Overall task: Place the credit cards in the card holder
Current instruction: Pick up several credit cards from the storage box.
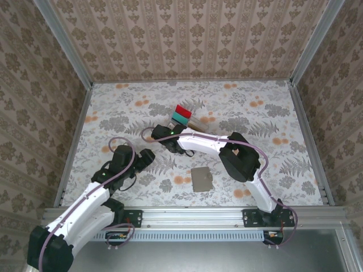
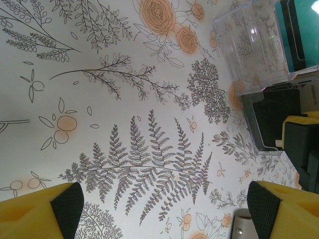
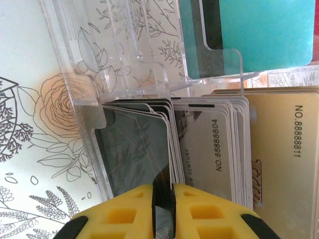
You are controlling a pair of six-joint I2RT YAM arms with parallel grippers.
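Observation:
In the right wrist view my right gripper (image 3: 163, 191) has its yellow jaws nearly together on the edge of a dark credit card (image 3: 134, 149) at the front of a stack. The stack stands in a clear slotted rack (image 3: 124, 50), with silver cards (image 3: 214, 149), tan cards (image 3: 284, 149) and a teal card (image 3: 259, 30) behind it. From above, the right gripper (image 1: 170, 133) sits at the rack, beside the red card (image 1: 182, 109) and the teal card (image 1: 181, 118). The grey-brown card holder (image 1: 201, 178) lies flat on the table, nearer the arms. My left gripper (image 1: 148, 156) hovers open over bare tablecloth with nothing between its fingers.
The left wrist view shows the rack (image 2: 249, 45) at upper right and a corner of the card holder (image 2: 239, 226) at the bottom edge. Patterned walls with metal rails (image 1: 74, 141) enclose the floral tabletop. The right arm (image 1: 238, 158) arches over the table's middle.

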